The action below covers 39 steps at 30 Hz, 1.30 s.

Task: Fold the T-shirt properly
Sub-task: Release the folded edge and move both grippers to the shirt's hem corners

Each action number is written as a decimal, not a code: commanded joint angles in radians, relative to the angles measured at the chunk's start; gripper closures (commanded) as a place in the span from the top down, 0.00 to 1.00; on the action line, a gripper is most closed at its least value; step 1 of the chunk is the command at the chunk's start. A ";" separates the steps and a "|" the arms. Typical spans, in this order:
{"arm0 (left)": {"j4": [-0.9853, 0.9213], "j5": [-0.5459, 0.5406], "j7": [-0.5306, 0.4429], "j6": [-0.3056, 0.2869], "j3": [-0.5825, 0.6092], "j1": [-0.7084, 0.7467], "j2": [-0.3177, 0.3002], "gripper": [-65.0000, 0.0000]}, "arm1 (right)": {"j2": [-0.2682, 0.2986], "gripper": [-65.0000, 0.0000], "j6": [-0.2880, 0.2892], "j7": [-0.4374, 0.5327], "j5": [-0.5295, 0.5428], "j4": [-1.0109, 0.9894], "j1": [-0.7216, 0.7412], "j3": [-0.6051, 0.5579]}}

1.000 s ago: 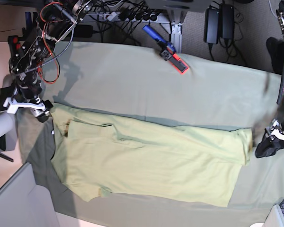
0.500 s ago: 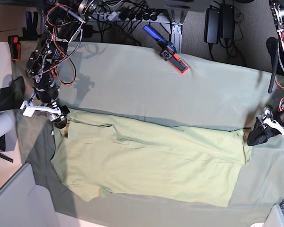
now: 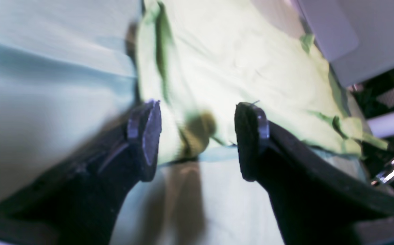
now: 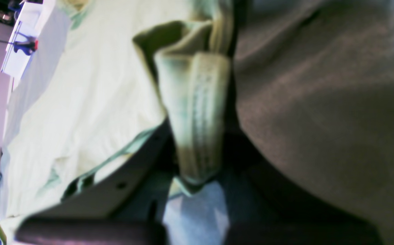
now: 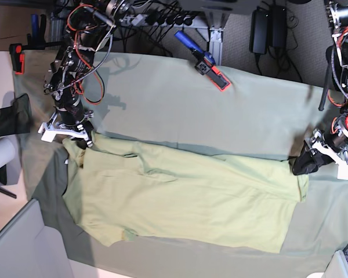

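Observation:
The pale lime T-shirt (image 5: 185,197) lies flat in a long band across the grey-green table cloth (image 5: 162,98). At its far left corner in the base view, my right gripper (image 5: 84,138) is shut on the fabric. The right wrist view shows a thick stitched fold of the T-shirt (image 4: 197,102) pinched between the jaws. My left gripper (image 5: 303,166) stands open at the shirt's far right corner. In the left wrist view its two dark fingers (image 3: 144,136) straddle that corner of the T-shirt (image 3: 197,129) without closing on it.
A blue and red tool (image 5: 207,62) lies on the cloth's far edge. Cables and black power bricks (image 5: 269,26) sit beyond the table. A grey panel (image 5: 17,243) stands at the near left corner.
My right gripper has moved onto the shirt's left corner and shut on the fabric. My left gripper has slid in toward the shirt's right corner, still open.

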 commanded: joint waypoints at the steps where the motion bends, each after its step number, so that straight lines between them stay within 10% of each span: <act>1: 0.017 -0.001 -0.021 -0.012 0.013 -0.025 -0.004 0.58 | 0.005 0.00 0.027 -0.018 -0.004 0.007 0.012 -0.003; 15: 0.015 0.078 -0.065 0.024 0.082 -0.039 0.031 0.57 | 0.005 0.00 0.027 -0.019 -0.003 0.007 0.009 -0.003; 20: 0.015 0.149 -0.073 0.021 0.085 -0.061 0.061 0.00 | 0.005 0.00 0.028 -0.018 -0.003 0.007 0.009 -0.003; 39: 0.101 -0.069 0.195 -0.012 0.055 -0.037 -0.072 0.00 | 0.098 0.00 0.057 -0.210 0.129 0.267 -0.166 0.000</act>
